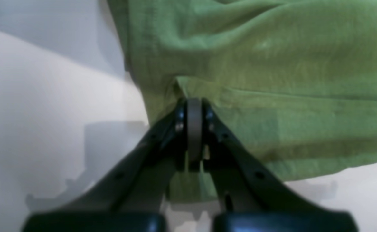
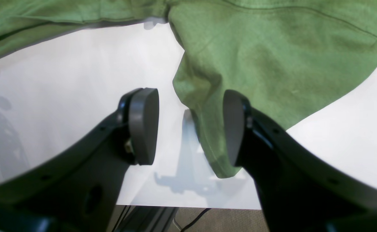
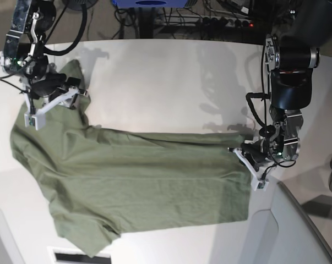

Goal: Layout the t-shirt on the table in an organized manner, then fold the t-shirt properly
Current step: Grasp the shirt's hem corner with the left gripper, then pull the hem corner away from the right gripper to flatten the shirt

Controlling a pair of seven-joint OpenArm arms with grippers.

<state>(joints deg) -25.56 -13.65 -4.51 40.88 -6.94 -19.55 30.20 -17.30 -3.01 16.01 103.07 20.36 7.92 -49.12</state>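
While the t-shirt (image 3: 138, 181) lies on the table (image 3: 171, 82), left tool (image 1: 194, 129) pinches its edge; right tool (image 2: 188, 129) gapes.

Bright, even overhead light; soft arm shadows fall on the white surface (image 3: 166, 82). The left wrist view is blurred, near fingers (image 2: 143, 125) unsharp, edges bowed

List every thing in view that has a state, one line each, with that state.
t-shirt: spread mostly flat on the table, wrinkled, not folded, one edge pinched at the left gripper.
left gripper: shut on the t-shirt's edge.
right gripper: open, jaws straddling a corner of the t-shirt, not clamped.
table: bare white top around the t-shirt.
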